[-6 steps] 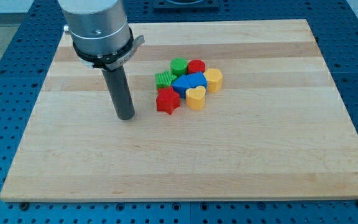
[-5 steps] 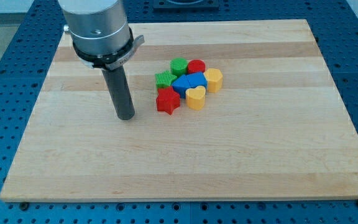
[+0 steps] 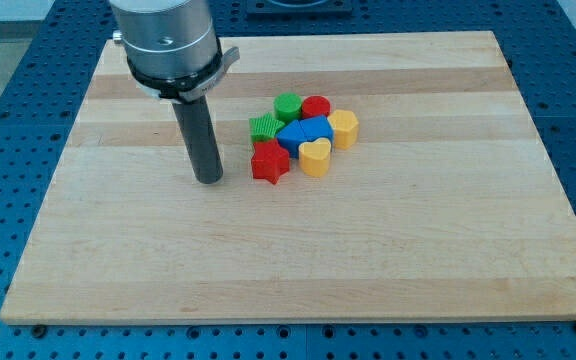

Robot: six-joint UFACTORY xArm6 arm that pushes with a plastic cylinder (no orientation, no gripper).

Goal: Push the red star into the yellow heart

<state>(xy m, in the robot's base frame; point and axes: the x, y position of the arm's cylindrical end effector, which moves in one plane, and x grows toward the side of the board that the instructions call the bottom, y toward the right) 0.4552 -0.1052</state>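
Wooden table [image 3: 388, 260] fills the camera view, carrying one tight cluster of blocks right of centre. Red star [image 3: 269, 164] sits at the cluster's lower left, with the yellow heart [image 3: 315, 157] just beside it to the view's right (whether they touch, I cannot tell). Above them lie a blue block [image 3: 302, 133], a green ridged block [image 3: 264, 127], a green block [image 3: 288, 106], a red cylinder [image 3: 316, 107] and a yellow hexagon [image 3: 343, 128]. My tip [image 3: 208, 180] rests left of the star, apart from it. This rod has no end effector to open or close.
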